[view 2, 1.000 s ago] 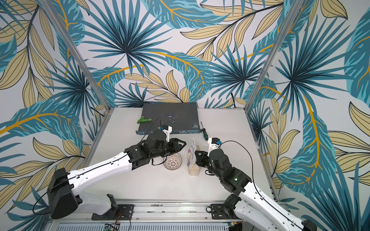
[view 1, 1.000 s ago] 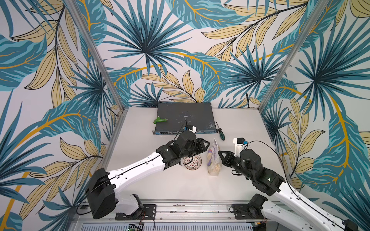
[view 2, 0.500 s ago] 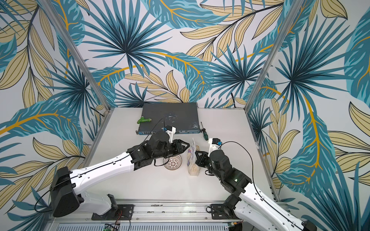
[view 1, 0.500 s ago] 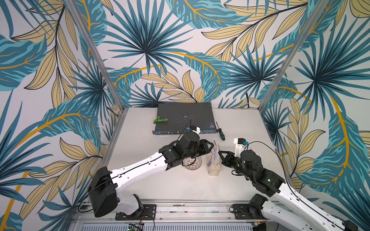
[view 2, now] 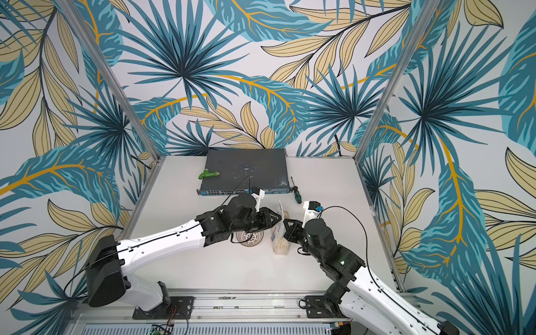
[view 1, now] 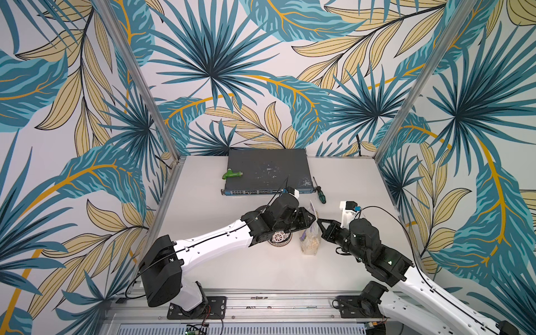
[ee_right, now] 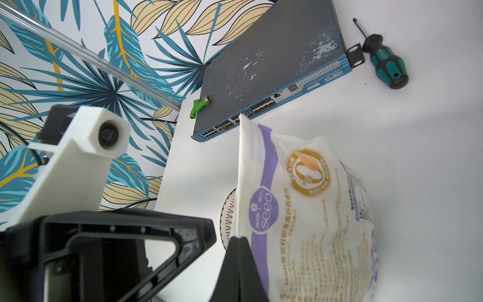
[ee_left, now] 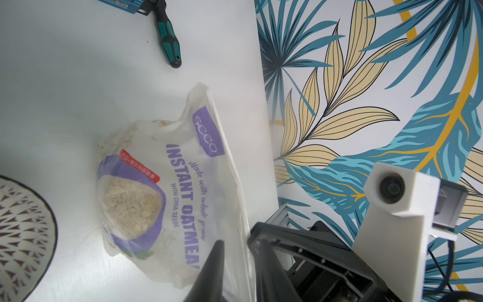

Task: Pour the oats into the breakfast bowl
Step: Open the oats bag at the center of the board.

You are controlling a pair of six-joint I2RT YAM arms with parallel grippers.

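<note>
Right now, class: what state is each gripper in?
Left gripper: jaws slightly open, astride the top edge of the oatmeal bag.
Right gripper: shut on the oatmeal bag, pinching its edge.

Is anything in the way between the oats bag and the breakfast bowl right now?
Nothing stands on the table between the oats and the breakfast bowl; they sit side by side. But the left tool reaches across above the bowl, hiding part of it in both top views.
</note>
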